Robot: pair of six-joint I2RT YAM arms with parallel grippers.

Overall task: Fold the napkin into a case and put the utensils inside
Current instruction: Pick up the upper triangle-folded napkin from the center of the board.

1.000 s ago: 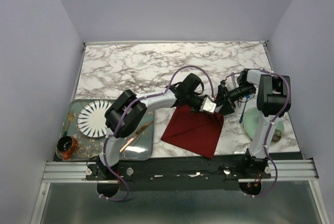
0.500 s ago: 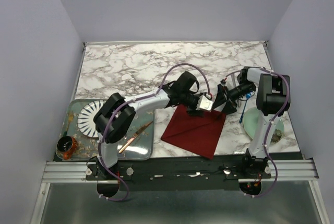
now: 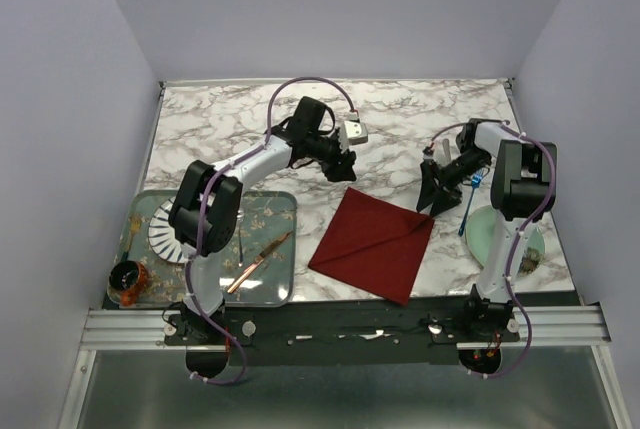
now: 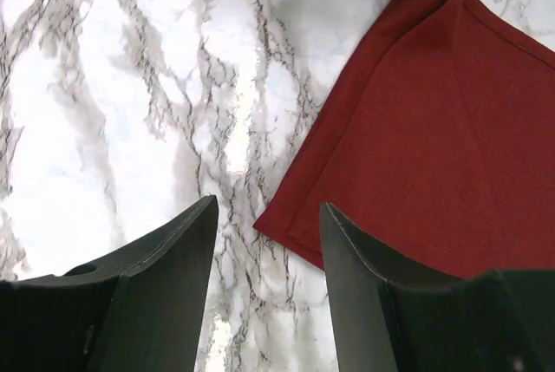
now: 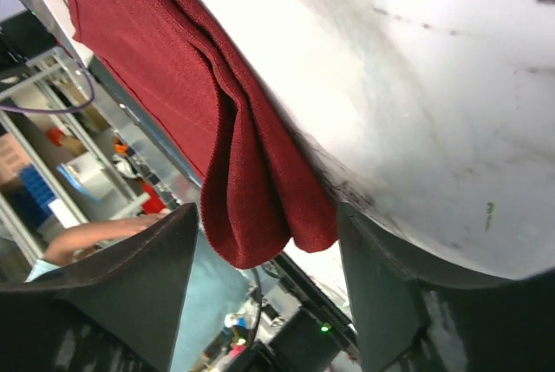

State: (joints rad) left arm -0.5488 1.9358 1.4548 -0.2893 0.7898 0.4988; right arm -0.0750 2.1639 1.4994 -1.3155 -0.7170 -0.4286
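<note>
Hovering empty, left tool (image 3: 340, 166) and right tool (image 3: 433, 197) gape near the napkin (image 3: 372, 246)

Maroon napkin (image 3: 372, 244) on marble table (image 3: 240, 129)

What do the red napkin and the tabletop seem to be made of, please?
The napkin looks like matte woven cloth: a hemmed edge and soft layered folds show. The tabletop looks like glossy marble or marble-print laminate: grey veins on white with glare; which, I cannot tell.
</note>
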